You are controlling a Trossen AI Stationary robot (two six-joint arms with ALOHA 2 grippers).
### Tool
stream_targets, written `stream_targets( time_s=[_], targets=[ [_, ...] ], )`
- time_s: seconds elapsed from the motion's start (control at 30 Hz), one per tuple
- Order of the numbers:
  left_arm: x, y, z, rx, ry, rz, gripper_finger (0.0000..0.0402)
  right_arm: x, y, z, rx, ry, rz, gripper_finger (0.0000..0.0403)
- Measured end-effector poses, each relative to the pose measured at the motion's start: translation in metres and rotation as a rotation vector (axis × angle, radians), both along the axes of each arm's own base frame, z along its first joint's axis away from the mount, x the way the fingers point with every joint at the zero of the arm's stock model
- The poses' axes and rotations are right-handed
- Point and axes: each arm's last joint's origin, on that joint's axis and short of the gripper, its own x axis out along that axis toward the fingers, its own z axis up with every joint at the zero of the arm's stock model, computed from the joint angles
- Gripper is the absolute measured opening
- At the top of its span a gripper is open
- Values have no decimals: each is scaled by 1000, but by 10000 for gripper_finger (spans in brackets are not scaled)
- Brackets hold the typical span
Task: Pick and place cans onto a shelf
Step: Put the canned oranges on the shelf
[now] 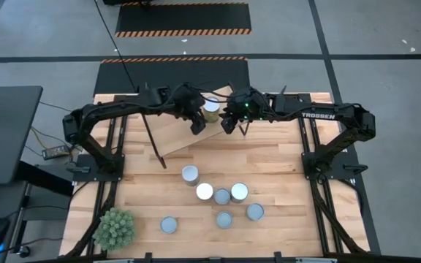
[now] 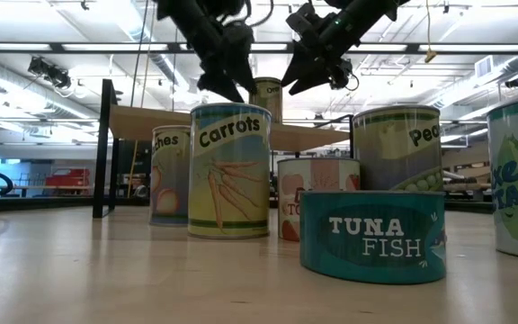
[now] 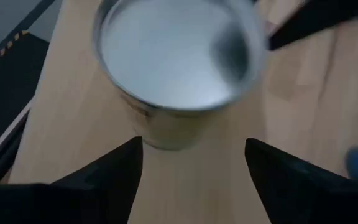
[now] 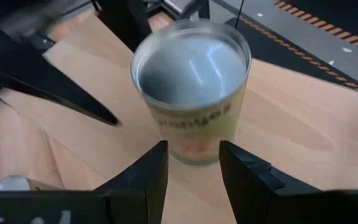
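Note:
One can (image 1: 210,109) with a silvery top and an olive-yellow label stands upright on its base on the tilted light-wood shelf (image 1: 181,135) at the table's far middle. My left gripper (image 1: 196,122) is open just left of the can. My right gripper (image 1: 229,121) is open just right of it. In the left wrist view the can (image 3: 176,56) lies ahead of my open gripper (image 3: 194,146). In the right wrist view the can (image 4: 191,68) stands just beyond my open gripper (image 4: 194,149). Several more cans (image 1: 222,196) stand on the tabletop.
The cans on the table cluster near the middle and front, from one can (image 1: 189,173) to another (image 1: 255,212), with one apart (image 1: 169,224). A spiky green plant (image 1: 114,228) sits at the front left. The shelf's black legs (image 1: 154,146) stand beyond the cluster.

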Motion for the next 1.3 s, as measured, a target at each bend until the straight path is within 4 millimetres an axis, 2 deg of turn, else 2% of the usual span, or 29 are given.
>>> stream_targets(
  time_s=[0.13,0.57,0.77,1.07,1.3],
  targets=[
    [7,8,-10,27,10,42,276,-1,-3,-1,-13,12,-2,151],
    [25,27,-10,154,-134,130,255,-11,-31,0,-36,23,-74,151],
    [21,42,-19,160,-90,180,254,-15,-41,0,-30,17,-92,151],
    [12,66,-15,199,-122,235,254,-20,-52,0,-32,10,-126,151],
    [4,66,-11,172,-96,157,254,-25,-48,-5,19,82,-113,151]
  ],
)
